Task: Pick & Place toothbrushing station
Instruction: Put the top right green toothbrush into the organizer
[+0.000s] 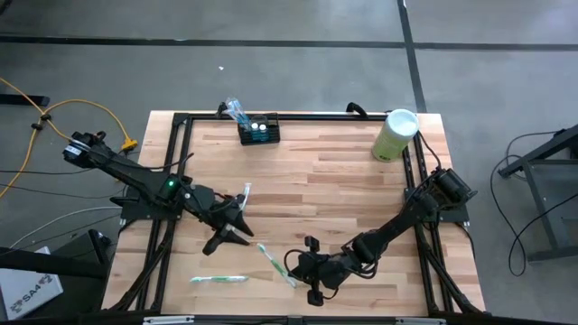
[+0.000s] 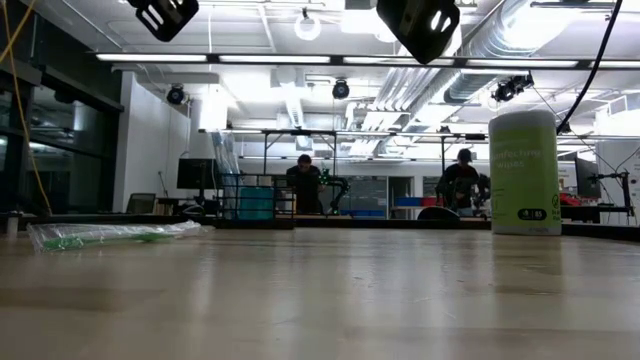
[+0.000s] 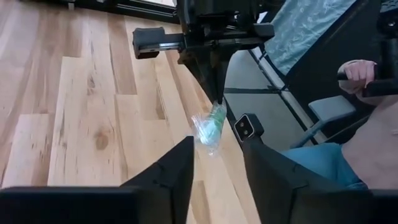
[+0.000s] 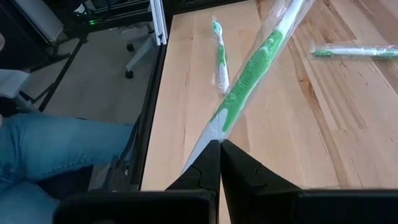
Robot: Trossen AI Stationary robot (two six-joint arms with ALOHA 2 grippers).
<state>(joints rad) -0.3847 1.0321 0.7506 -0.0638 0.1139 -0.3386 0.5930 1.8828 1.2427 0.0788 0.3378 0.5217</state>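
While the toothbrushing station (image 1: 258, 131), a black slotted rectangular caddy, sits at the far edge of the pale wood-plank table (image 1: 334, 190), the right gripper (image 4: 219, 152) pinches a crinkly clear-wrapped green toothbrush (image 4: 249, 78); the left gripper (image 3: 217, 155) stands parted, holding nothing.

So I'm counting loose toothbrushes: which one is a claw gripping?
The wrapped toothbrush pinched in the right claw; the other two lie loose on the table.
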